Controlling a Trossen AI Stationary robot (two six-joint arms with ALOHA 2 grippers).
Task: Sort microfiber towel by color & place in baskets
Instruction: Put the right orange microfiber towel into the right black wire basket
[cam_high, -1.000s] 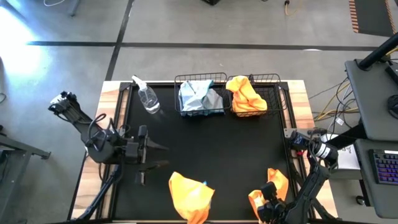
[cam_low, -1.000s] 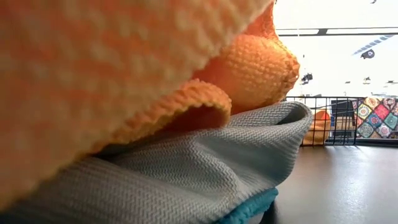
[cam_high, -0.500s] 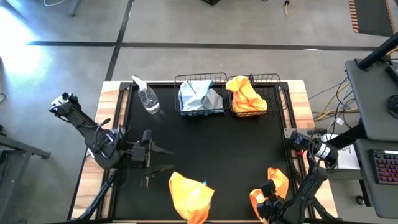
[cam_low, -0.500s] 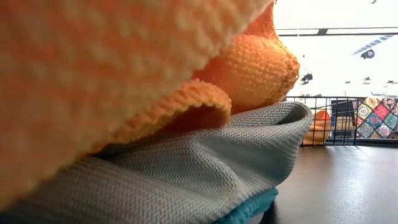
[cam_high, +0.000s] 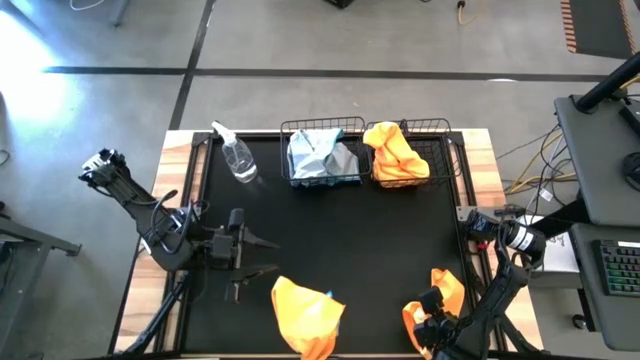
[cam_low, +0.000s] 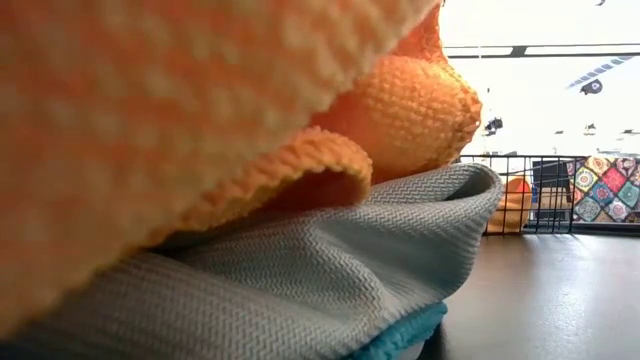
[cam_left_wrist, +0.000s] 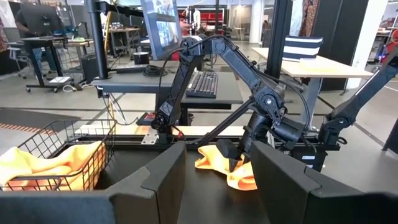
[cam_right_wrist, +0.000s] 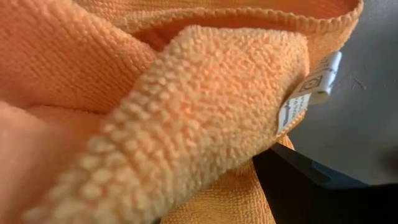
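Overhead, high view: two baskets at the far edge of the black tabletop (cam_high: 350, 230); the left basket (cam_high: 322, 128) holds blue-grey towels (cam_high: 320, 155), the right basket (cam_high: 438, 128) an orange towel (cam_high: 398, 152). So, part of the sorting looks done.
High view, left to do: an orange towel pile (cam_high: 305, 315) at the near edge and another orange towel (cam_high: 440, 295) near the right corner remain outside the baskets.
High view, arms: left end effector (cam_high: 262, 256) hovers spread and empty over the left tabletop; right end effector (cam_high: 432, 325) is down on the corner towel, fingers spread, grip not confirmed.
Low view: orange cloth over grey cloth (cam_low: 300, 270) fills the frame; a basket (cam_low: 530, 195) stands beyond.
Left wrist view: room of desks, monitors, keyboard.
Right wrist view: orange towel weave (cam_right_wrist: 186, 112) close against the camera, white tag (cam_right_wrist: 308, 93) showing.
Extra: spray bottle (cam_high: 236, 155) stands beside the left basket.
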